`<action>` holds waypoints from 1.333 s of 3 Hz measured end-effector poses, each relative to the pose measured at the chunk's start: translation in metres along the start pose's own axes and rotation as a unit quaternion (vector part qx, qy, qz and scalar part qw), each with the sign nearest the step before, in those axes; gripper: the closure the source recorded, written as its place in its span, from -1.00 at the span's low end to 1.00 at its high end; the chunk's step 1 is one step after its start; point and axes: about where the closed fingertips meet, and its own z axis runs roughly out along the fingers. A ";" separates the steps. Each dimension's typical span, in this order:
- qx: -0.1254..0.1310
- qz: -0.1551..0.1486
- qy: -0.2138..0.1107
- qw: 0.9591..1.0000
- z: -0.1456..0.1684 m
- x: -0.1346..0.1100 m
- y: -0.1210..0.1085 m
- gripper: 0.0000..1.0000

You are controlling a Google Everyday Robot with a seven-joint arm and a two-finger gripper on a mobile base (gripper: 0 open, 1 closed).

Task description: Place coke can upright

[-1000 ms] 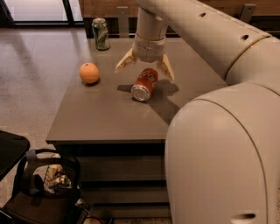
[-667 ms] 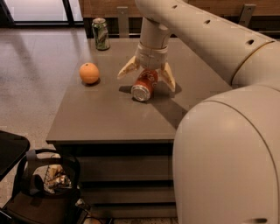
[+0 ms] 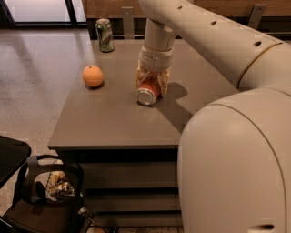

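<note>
Pale polished floor [image 3: 32, 77] fills the left of the camera view, and a brown wood-panelled wall [image 3: 113, 7] runs across the back. Largest in the foreground is the robot's cream-coloured arm [image 3: 213, 41], which rises from the lower right and bends down over a grey-brown rectangular desk [image 3: 109, 123].

At the foot of the arm, the cream two-finger end effector [image 3: 152, 86] points straight down onto the desk top, a little right of its middle. Its fingers [image 3: 140, 78] stand on either side of the red-orange aluminium coke can [image 3: 147, 94] and are closing on it, not yet grasping the can. That can lies on its side on the desk, with one silver end turned toward the camera.

Well to the left of it sits a round orange fruit [image 3: 92, 75], apart from everything else. Near the far left corner a green and white drink can [image 3: 105, 35] stands upright. Below the desk's left edge, on the floor, is a black bag-like holder [image 3: 27, 200] with shiny bits inside.
</note>
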 end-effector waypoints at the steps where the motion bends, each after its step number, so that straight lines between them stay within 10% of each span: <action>1: -0.002 -0.001 -0.002 1.000 0.003 -0.002 0.002 0.32; 2: -0.003 -0.001 -0.003 1.000 0.005 -0.003 0.003 0.78; 4: -0.036 -0.014 -0.034 0.999 -0.006 -0.008 -0.006 1.00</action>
